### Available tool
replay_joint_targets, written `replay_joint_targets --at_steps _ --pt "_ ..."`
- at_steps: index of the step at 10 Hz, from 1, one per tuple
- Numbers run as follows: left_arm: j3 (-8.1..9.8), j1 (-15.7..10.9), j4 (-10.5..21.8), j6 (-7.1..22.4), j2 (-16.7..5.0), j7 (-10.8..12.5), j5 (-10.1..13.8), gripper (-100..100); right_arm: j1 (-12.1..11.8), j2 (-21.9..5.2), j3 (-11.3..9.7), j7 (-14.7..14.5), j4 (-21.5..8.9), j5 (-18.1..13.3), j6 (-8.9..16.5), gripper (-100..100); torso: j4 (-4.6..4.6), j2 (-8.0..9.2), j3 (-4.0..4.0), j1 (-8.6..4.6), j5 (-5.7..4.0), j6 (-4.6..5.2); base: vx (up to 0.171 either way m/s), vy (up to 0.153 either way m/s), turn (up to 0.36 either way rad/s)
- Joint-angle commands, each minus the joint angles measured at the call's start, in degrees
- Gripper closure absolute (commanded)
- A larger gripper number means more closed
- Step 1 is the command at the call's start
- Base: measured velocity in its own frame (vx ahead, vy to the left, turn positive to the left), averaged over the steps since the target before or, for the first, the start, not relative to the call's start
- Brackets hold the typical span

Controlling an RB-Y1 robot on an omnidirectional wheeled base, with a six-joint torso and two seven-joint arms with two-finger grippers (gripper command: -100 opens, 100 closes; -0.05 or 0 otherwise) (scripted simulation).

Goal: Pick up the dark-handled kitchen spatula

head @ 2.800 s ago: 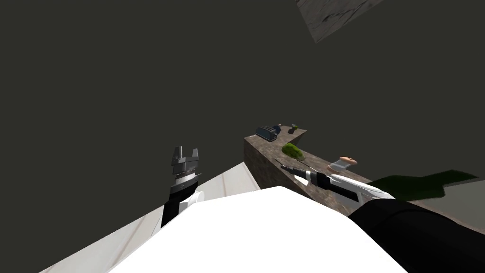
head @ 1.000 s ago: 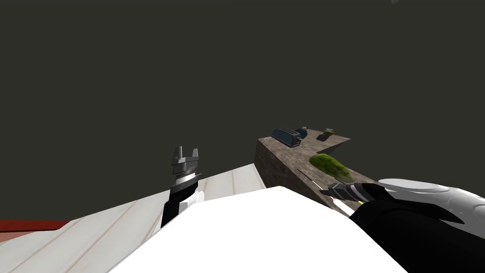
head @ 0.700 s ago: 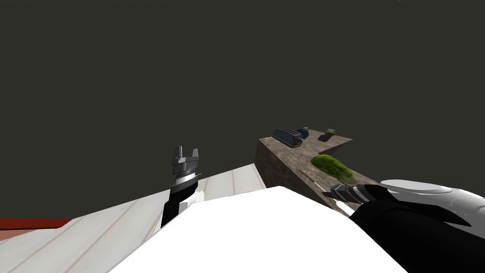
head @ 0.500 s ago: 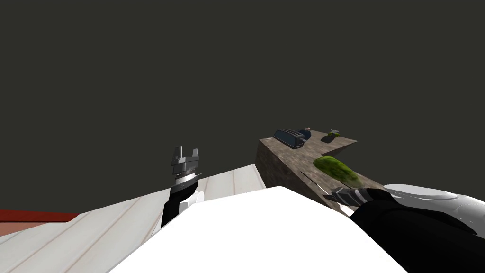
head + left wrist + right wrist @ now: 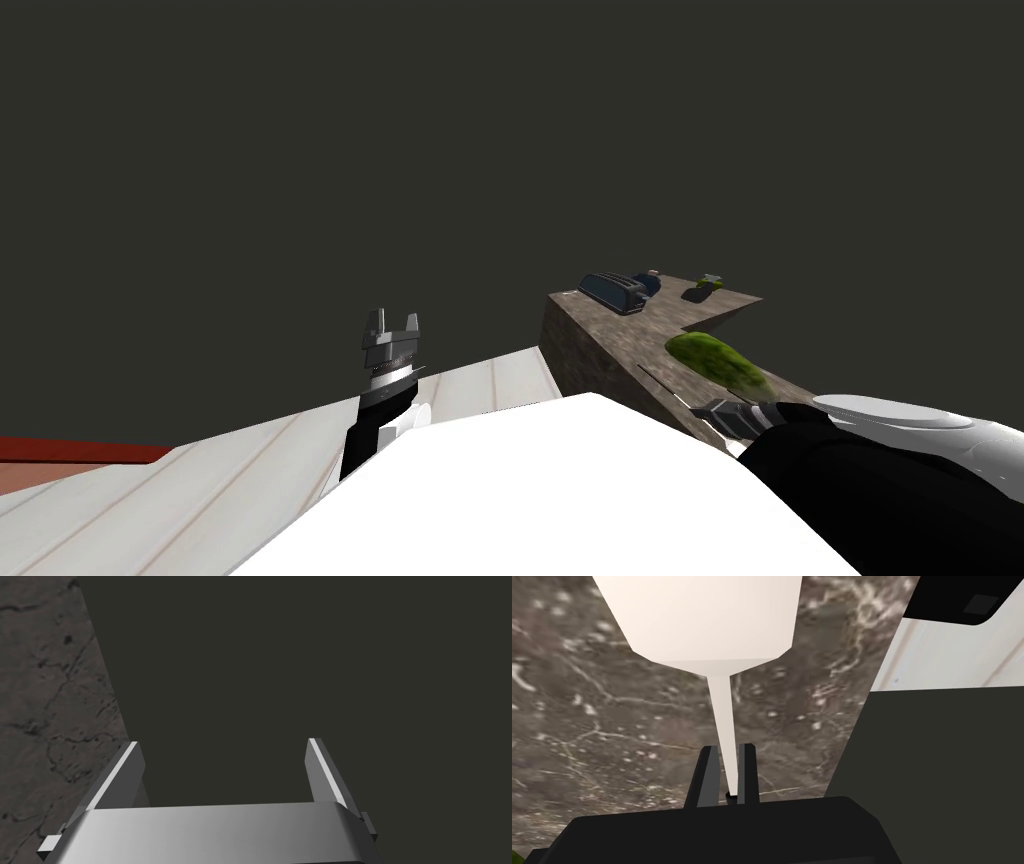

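Gripping part: the right end effector has both fingers pressed close on the thin pale neck of the spatula. A dark bit at the base of the fingers is probably where the handle starts.
Grip choice: taking the narrow neck near the handle likely lets the thin fingers close fully and keeps the tool in line with the hand.
Spatula: its broad white blade points away from the hand, over the brown stone counter. Whether the blade touches the stone or hangs free cannot be told.
Task stage: the grasp looks made, and raising the tool clear seems to be what remains.
Idle part: the left end effector stands with fingers wide apart and nothing between them. It is well apart from the counter, probably parked out of the way.
Counter neighbours: a green leafy lump lies near the right hand, and a dark toaster-like box sits toward the far end.
Risk: the slim neck could pivot between the fingers.
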State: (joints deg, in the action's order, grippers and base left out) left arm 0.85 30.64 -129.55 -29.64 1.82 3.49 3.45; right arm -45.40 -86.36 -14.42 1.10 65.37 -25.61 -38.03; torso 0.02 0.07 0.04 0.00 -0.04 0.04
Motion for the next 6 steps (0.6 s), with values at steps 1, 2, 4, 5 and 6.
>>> replay_joint_targets --at_steps 1,2,4,5,6 --pt "0.0 0.0 0.0 0.0 0.0 0.0 0.0 0 0.0 0.0 0.0 0.0 0.0 0.0 0.0 100 0.0 0.0 0.0 0.0 0.0 0.0 0.0 0.0 0.0" --pt "0.0 0.0 0.0 0.0 0.0 0.0 0.0 0 0.0 0.0 0.0 0.0 0.0 0.0 0.0 100 0.0 0.0 0.0 0.0 0.0 0.0 0.0 0.0 0.0" --pt "0.0 0.0 0.0 0.0 0.0 0.0 0.0 0 -0.2 -1.7 0.5 0.8 0.6 0.3 -0.5 100 0.0 0.01 0.0 0.01 0.0 0.0 -0.01 0.004 -0.049" --pt "0.0 0.0 0.0 0.0 0.0 0.0 0.0 0 -0.5 -3.0 1.0 1.2 1.0 0.7 -1.0 100 0.01 0.07 0.04 0.05 0.05 0.03 -0.039 0.018 -0.121" --pt "0.0 0.0 0.0 0.0 0.0 0.0 0.0 0 -0.8 -2.6 0.9 1.0 1.4 0.7 -0.3 100 0.03 0.15 0.08 0.11 0.05 0.04 -0.018 0.009 -0.022"
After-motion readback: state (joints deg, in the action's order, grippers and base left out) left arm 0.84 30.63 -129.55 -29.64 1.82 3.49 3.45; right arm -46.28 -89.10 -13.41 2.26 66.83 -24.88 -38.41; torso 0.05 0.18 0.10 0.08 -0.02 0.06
